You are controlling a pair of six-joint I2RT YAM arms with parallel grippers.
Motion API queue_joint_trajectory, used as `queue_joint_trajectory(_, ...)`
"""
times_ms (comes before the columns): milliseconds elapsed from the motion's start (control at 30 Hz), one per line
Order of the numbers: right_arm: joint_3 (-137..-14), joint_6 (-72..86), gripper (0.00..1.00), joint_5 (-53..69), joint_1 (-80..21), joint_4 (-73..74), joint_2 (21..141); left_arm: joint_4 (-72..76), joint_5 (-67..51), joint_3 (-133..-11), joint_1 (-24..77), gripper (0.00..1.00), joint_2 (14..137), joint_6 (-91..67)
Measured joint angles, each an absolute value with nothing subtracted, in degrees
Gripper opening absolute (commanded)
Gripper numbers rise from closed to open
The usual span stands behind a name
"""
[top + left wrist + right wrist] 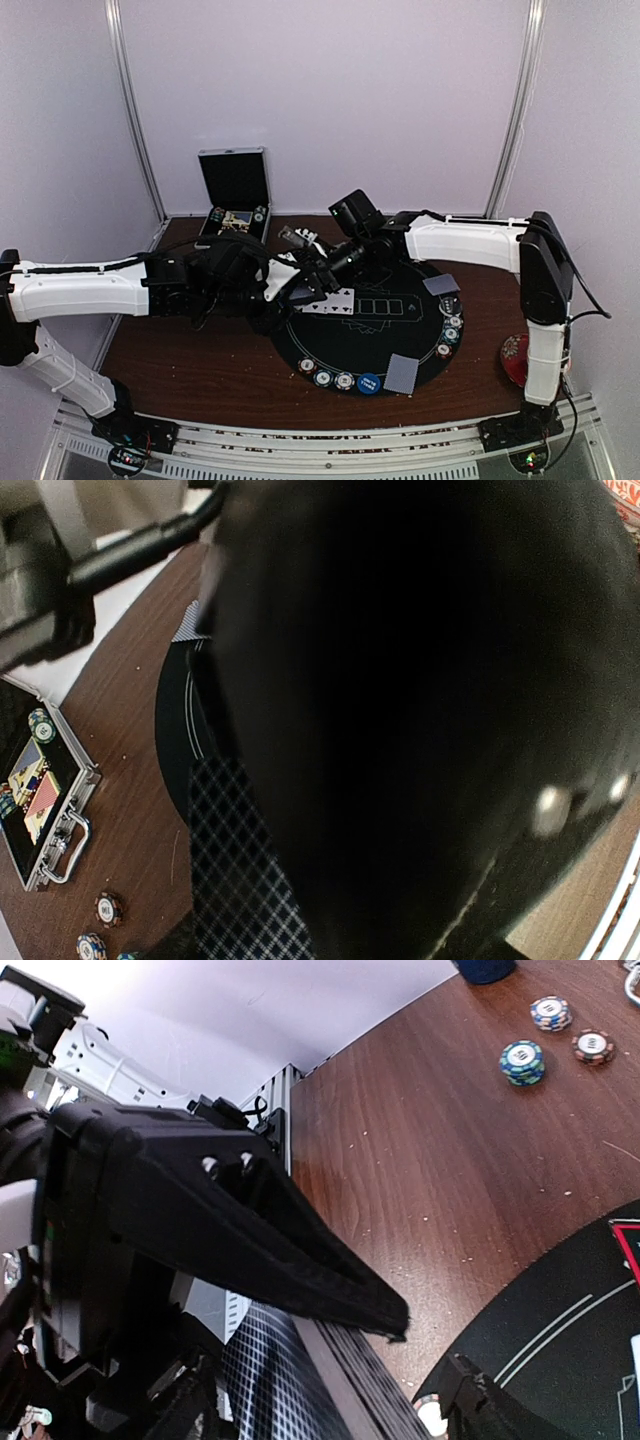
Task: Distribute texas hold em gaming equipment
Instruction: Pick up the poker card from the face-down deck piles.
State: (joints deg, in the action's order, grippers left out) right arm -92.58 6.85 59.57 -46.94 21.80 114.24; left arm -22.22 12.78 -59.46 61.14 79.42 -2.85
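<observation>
Near rim: chips [322, 378], a blue disc [369, 383] and a face-down card [402, 373] sit at the near edge of the black mat [300, 345]. This looks like one player's share.
Right rim: side chips [451, 335] and a second card [440, 285] lie here, likely a share for another seat.
Middle: a row of cards [335, 302] lies face up where everyone could see it.
Tools: the left tool [296, 287] and right tool [322, 268] meet just above the far-left part of the mat, likely to pass or pull a card.
Left tool: something dark fills its own camera, so I cannot tell if it is apart or together.
Right tool: its tips show a small gap, but I cannot tell if they pinch a card.
Wrist views only: a checked pack of cards [270, 1370] sits right by the tools, and loose chips [522, 1060] wait on the bare worktop [420, 1160].
Far: the open case [235, 195] holds what is not dealt out yet.
</observation>
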Motion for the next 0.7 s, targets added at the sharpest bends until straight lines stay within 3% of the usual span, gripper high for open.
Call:
queue_joint_trajectory(167, -92.6, 8.6, 0.60, 58.8, -47.7, 21.2, 115.7, -22.3, 12.8, -59.4, 61.1, 0.64, 79.4, -2.8)
queue_joint_trajectory(533, -92.6, 13.0, 0.50, 59.5, -45.1, 18.3, 116.1, -22.3, 12.8, -58.9, 61.1, 0.64, 79.4, -2.8)
queue_joint_trajectory(700, -92.6, 13.3, 0.36, 60.5, -44.5, 18.3, 116.1, -22.3, 12.8, -58.7, 61.1, 0.64, 79.4, -2.8)
